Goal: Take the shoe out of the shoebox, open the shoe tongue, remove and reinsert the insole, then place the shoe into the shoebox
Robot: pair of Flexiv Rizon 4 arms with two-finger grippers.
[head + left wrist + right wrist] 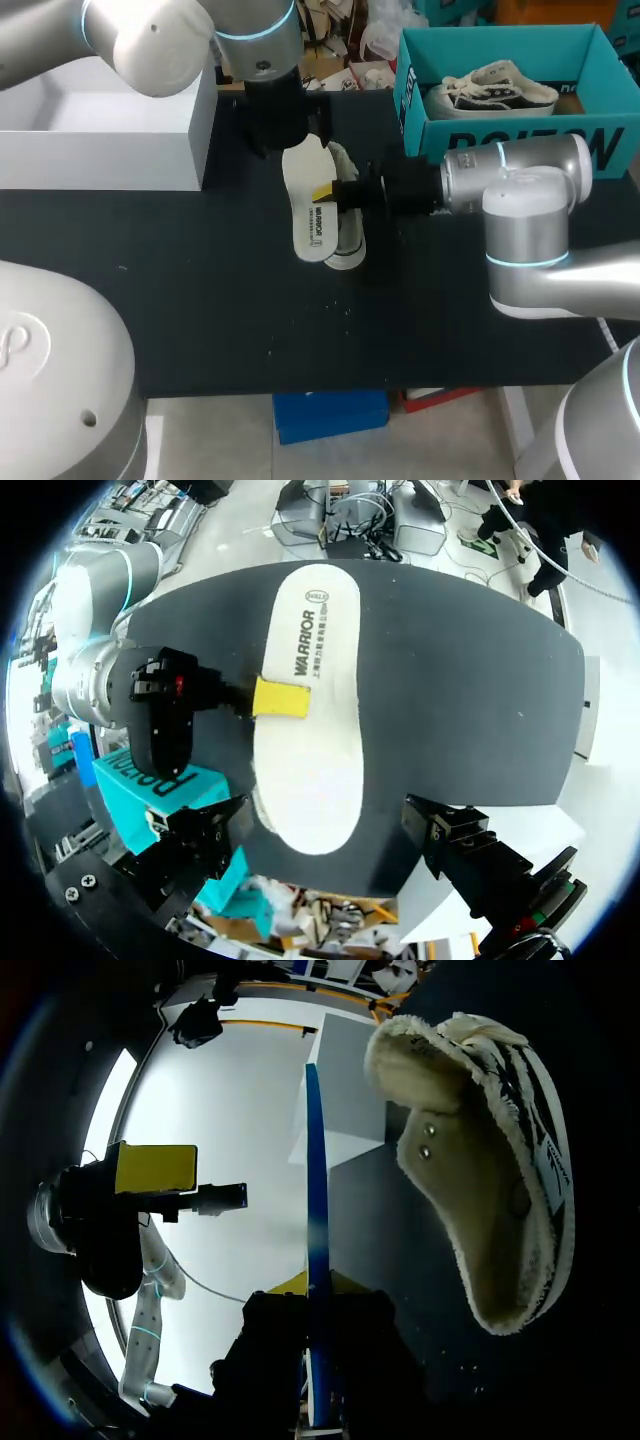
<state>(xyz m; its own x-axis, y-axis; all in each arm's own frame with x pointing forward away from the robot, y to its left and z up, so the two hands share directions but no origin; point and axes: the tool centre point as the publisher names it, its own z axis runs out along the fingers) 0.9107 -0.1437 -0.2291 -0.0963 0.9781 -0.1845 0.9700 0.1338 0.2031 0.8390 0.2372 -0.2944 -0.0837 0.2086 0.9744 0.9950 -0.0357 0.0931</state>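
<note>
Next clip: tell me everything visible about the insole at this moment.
The insole is out of the shoe. It is a thin, flat, foot-shaped pad, white on top with dark print, and blue along the edge seen from the right wrist. It sits face up over the black table. The right gripper is shut on its side edge near the middle. From the head view it partly covers the shoe; whether they touch cannot be told.

1. I see the insole (pixel 312 205) is white with dark lettering.
2. The shoe (pixel 470 1210) beside the insole is cream with black-and-white striping.
3. The shoebox (pixel 500 60) beyond the insole is teal.
4. The table (pixel 200 300) is black.
5. The fingertip (pixel 281 698) on the insole is yellow.
</note>
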